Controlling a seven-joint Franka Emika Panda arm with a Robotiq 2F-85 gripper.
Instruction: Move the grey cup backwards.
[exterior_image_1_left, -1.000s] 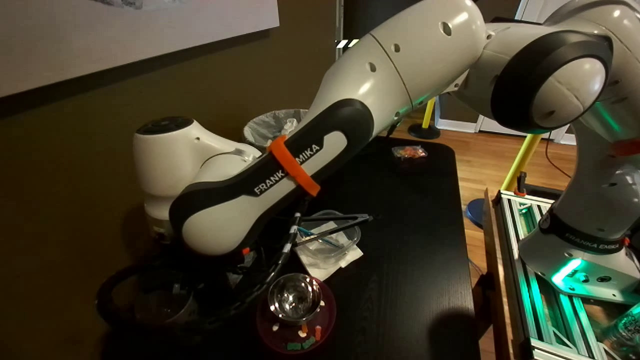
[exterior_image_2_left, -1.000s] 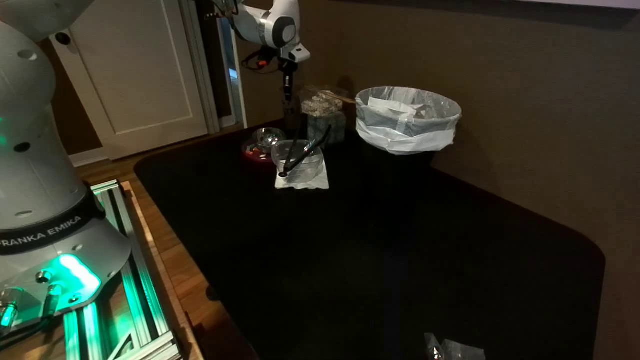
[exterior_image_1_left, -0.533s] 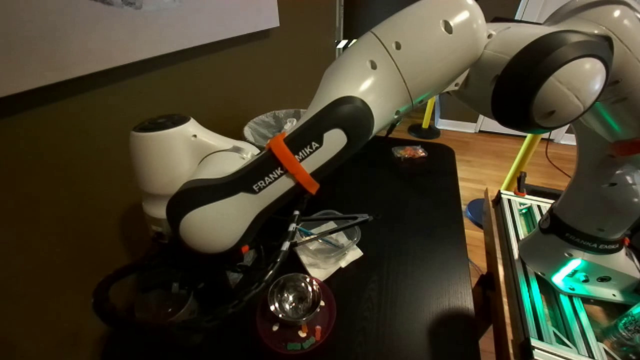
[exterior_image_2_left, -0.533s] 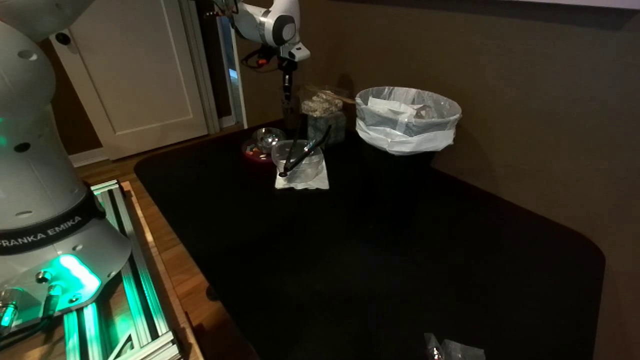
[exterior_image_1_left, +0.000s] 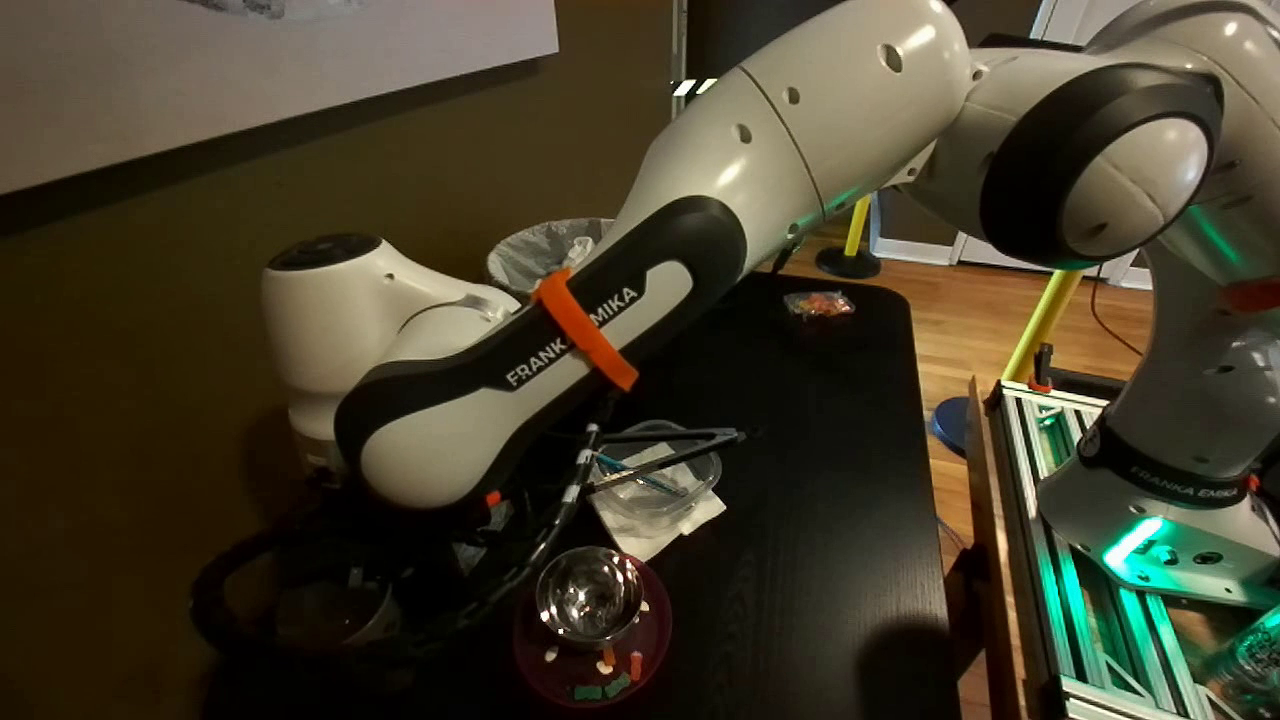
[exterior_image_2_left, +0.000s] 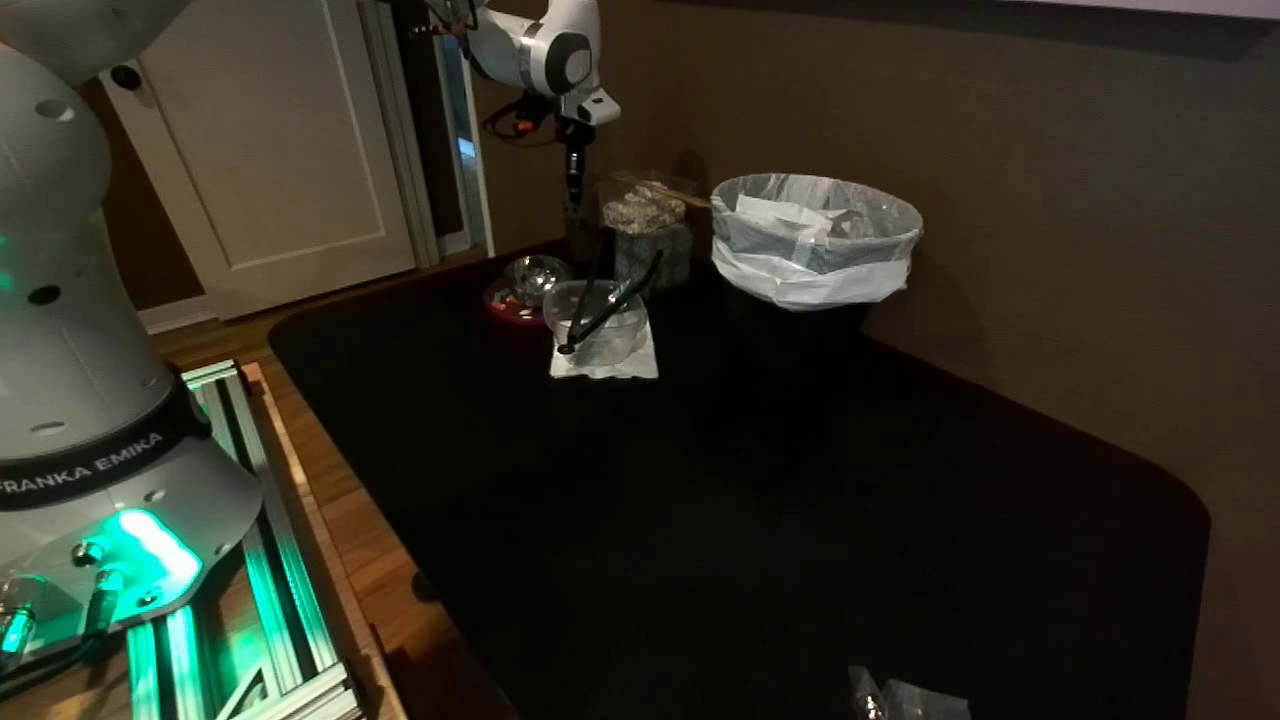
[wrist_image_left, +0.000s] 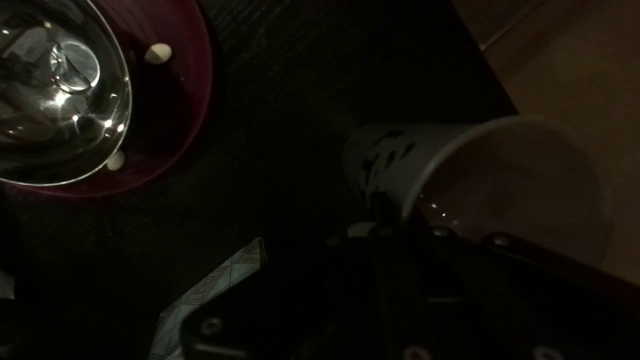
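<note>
The grey cup, round-rimmed and flecked dark, sat near an edge of the worktop, right by the gripper; the jaws beside it were clamped, apparently on the cup.

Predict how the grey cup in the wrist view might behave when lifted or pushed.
The grey cup would probably tip if pushed high, since it looks narrower lower down. Laid sideways, it may roll in a curve, being round and tapered. Its rim looks thin, so squeezing could perhaps flex it.
</note>
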